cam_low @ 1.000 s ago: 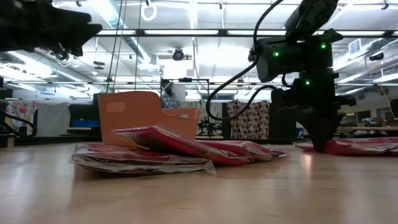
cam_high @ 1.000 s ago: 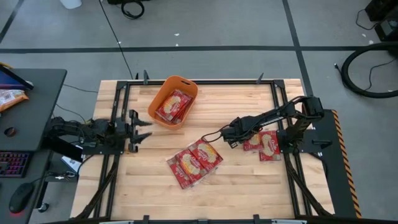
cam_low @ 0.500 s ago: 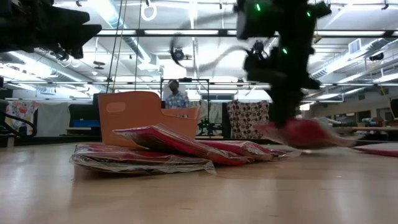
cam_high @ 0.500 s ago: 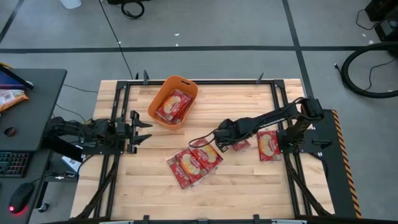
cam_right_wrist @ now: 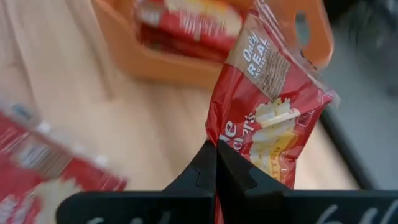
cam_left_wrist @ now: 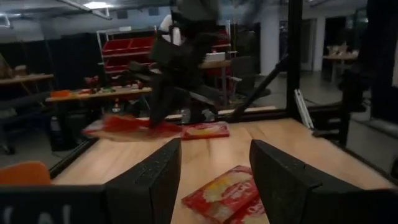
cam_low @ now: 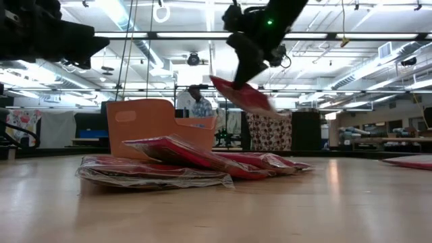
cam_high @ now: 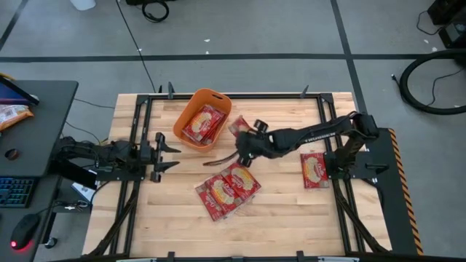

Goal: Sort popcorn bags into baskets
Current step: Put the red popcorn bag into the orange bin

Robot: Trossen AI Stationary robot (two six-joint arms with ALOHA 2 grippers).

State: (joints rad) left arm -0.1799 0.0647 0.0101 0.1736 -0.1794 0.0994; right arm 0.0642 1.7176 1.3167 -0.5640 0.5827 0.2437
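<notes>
My right gripper (cam_high: 247, 140) pinches a popcorn bag (cam_high: 239, 127) in the air.
Bag hangs just at 3 o'clock of the basket (cam_high: 191, 110); my left gripper (cam_high: 169, 150) waits spread at the basket's 7 o'clock.

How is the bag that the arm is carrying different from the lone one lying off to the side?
The carried bag hangs tilted in the air, pinched by the right gripper near the orange basket. The lone bag lies flat on the table, untouched, far from the basket. Both are red packets with a yellow picture.
</notes>
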